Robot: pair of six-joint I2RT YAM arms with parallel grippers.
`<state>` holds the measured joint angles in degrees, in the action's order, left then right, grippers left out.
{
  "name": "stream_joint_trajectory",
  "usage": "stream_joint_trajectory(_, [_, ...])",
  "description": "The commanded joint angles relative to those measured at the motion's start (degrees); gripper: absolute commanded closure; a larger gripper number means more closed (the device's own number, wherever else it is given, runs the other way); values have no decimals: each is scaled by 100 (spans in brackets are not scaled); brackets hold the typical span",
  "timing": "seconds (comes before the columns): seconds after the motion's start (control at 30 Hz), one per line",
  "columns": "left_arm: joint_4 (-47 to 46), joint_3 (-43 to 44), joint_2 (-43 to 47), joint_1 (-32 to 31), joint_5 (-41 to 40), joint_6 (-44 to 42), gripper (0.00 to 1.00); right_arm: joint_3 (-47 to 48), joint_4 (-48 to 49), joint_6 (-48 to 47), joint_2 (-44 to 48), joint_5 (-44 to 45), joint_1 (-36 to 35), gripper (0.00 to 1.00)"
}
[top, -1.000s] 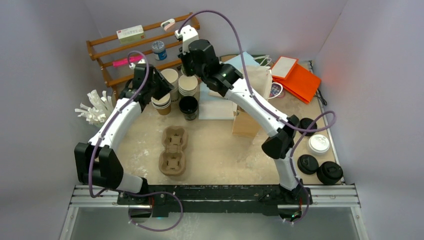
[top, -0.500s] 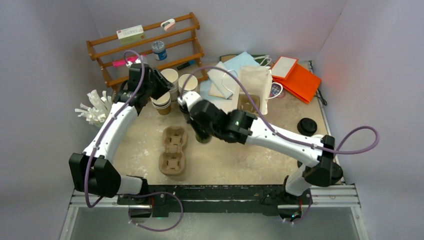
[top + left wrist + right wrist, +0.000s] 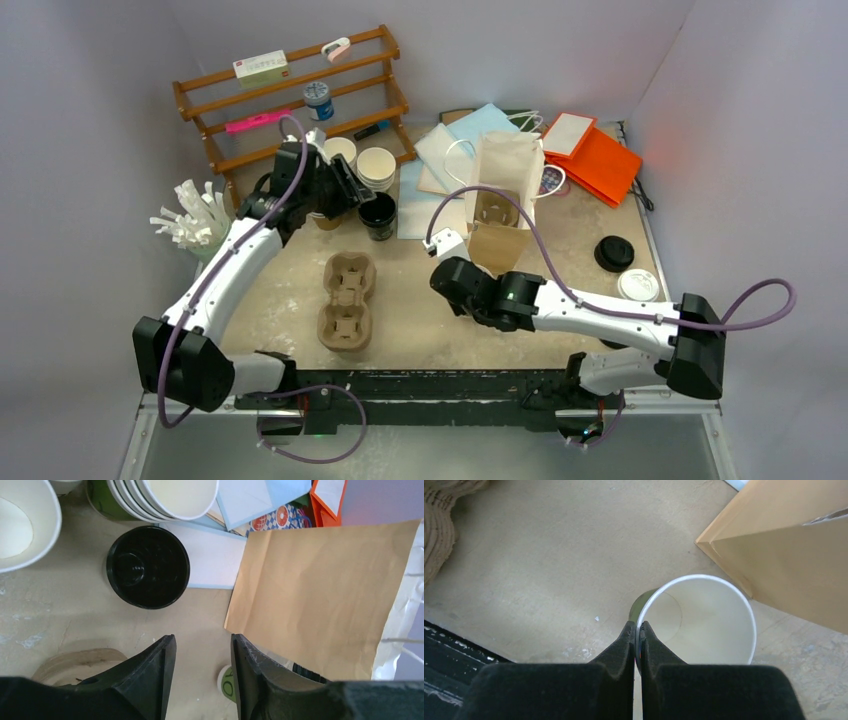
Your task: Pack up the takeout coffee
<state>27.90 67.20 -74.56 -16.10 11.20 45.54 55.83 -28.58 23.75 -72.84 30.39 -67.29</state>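
Lidless paper cup (image 3: 696, 620) sits upright just beside the brown bag (image 3: 794, 555) corner. R gripper (image 3: 637, 630) is pinched tight on its rim. L gripper (image 3: 200, 665) has jaws apart w/ nothing between, nr the black cup (image 3: 148, 566).

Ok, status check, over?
Right gripper shut on paper cup rim, no lid. Left gripper open, empty, near black cup. Paper bag close beside the held cup.

The right gripper (image 3: 637, 636) has swung from the stacked cups (image 3: 375, 168) left of the paper bag (image 3: 794, 545) to the bag's near side, now pinching a paper cup (image 3: 704, 622) by its rim. The left gripper (image 3: 202, 647) has shifted toward the bag, jaws wider.
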Motion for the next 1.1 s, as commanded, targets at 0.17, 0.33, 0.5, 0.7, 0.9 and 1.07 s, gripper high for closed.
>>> stream_joint_trajectory(0.17, [235,93,251,-209,97,-262,53,-561,1048,325,-37,97,-11,100])
stream_joint_trajectory(0.33, [158,111,171,-357,406,-469,47,-410,566,608,70,395,-6,47])
stream_joint_trajectory(0.5, [126,-34,337,-503,638,-720,36,-39,-383,963,753,693,-6,23])
stream_joint_trajectory(0.7, [-45,-533,752,-763,976,-989,19,-4,-1714,2119,1834,812,0,15])
stream_joint_trajectory(0.9, [-316,-927,859,-1735,851,-1163,15,-445,-3049,3920,2468,955,7,4])
stream_joint_trajectory(1.07, [-645,-994,636,-2734,503,-1305,15,-924,-3299,5154,2695,556,548,2])
